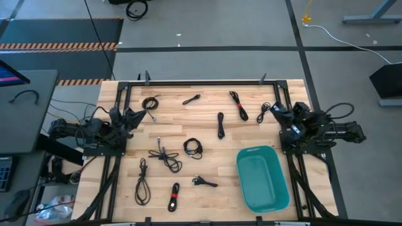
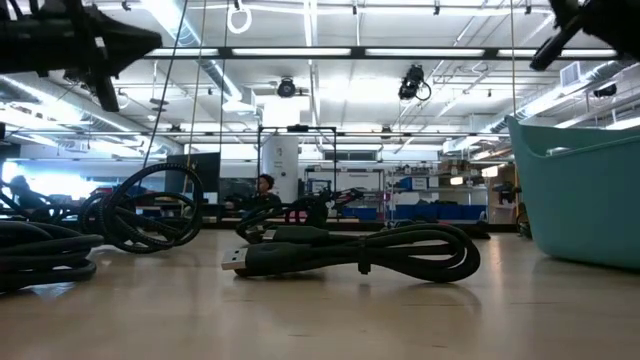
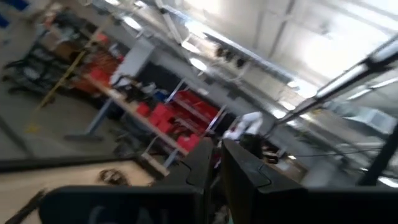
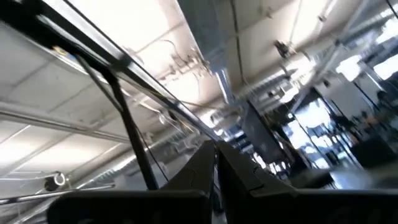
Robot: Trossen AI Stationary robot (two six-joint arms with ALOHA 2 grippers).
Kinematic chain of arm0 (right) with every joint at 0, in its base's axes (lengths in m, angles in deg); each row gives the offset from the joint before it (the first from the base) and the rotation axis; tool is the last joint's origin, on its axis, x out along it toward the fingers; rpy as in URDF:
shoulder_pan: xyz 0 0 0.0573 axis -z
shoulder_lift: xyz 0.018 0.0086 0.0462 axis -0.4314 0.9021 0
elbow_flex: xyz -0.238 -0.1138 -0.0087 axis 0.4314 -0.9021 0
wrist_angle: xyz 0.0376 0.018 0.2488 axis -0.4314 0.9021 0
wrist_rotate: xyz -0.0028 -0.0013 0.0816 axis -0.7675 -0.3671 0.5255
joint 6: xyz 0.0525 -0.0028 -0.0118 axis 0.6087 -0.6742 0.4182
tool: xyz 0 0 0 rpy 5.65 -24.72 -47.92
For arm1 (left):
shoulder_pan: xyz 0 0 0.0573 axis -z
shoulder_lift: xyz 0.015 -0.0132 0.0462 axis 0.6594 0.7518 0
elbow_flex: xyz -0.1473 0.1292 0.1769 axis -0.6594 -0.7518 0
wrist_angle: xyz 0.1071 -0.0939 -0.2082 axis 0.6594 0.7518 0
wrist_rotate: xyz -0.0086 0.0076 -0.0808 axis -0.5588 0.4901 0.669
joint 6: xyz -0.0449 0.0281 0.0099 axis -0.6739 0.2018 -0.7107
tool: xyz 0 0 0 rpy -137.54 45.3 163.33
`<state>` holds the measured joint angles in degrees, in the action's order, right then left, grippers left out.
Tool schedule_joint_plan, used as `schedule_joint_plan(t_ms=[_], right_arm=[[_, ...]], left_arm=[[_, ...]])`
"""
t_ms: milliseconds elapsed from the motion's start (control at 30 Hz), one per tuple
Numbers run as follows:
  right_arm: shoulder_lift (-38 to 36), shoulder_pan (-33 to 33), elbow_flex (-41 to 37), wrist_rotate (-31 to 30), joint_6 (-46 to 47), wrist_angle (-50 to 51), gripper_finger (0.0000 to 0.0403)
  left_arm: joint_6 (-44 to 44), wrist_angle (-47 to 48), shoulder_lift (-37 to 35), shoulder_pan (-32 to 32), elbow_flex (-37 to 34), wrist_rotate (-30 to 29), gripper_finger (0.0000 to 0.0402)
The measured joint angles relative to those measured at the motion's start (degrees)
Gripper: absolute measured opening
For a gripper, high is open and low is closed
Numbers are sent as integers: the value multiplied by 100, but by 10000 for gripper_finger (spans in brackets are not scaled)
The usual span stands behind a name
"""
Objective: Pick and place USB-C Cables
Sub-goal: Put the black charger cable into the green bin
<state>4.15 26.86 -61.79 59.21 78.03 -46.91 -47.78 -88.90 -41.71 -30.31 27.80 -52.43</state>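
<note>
Left end effector: raised at the surface's left edge; fingers pressed together with only a slit between them; holding nothing
Right end effector: raised at the right edge, farther back than the teal tub; its fingers closed together as well; empty
Surface: pale wooden planks inside a black frame; both arms folded back at its sides
USB-C cables: spread loose over the wood, none in the tub; ten small black bundles can be counted from above
Far row: a coil near the left arm; a short straight one; a long folded one; a loop just beside the right arm
Middle: a folded one; a round coil; a tangled one left of it
Near row: a long loop; a bundle with a red band; a small one near the tub
Teal tub: near right part of the surface; inside it shows only its own teal floor
Low view: one bundle lies in front with its plug pointing left; tub wall at right
</note>
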Motion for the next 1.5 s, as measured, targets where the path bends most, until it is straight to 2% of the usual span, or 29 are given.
schedule_joint_plan(t_ms=[200,400,567,700,833,967,1067,1300,1500], right_arm=[[383,0,944,11,-488,964,25],[1048,0,2009,235,-895,1662,25],[1496,0,2900,222,-1225,2674,25],[1764,0,3577,-363,-1175,4055,25],[2044,0,4215,-1406,-722,5677,25],[2419,2,4799,-2396,179,7569,26],[2731,2,5085,-2810,930,8671,35],[3439,110,5224,-2899,2075,9776,83],[3947,492,5224,-2578,2786,10483,125]], left_arm=[[670,-120,114,2,442,465,40],[1633,57,935,4,1408,1306,40],[2038,1348,2016,4,2692,1390,40],[2163,2418,2808,4,3757,1392,40],[2179,3316,3423,2,4734,1391,40],[2386,4080,3879,0,5496,1374,40],[2534,4388,4131,0,5888,1358,40],[2743,4527,4384,-4,6124,1299,41],[2604,4596,4442,-158,6127,1224,41]])
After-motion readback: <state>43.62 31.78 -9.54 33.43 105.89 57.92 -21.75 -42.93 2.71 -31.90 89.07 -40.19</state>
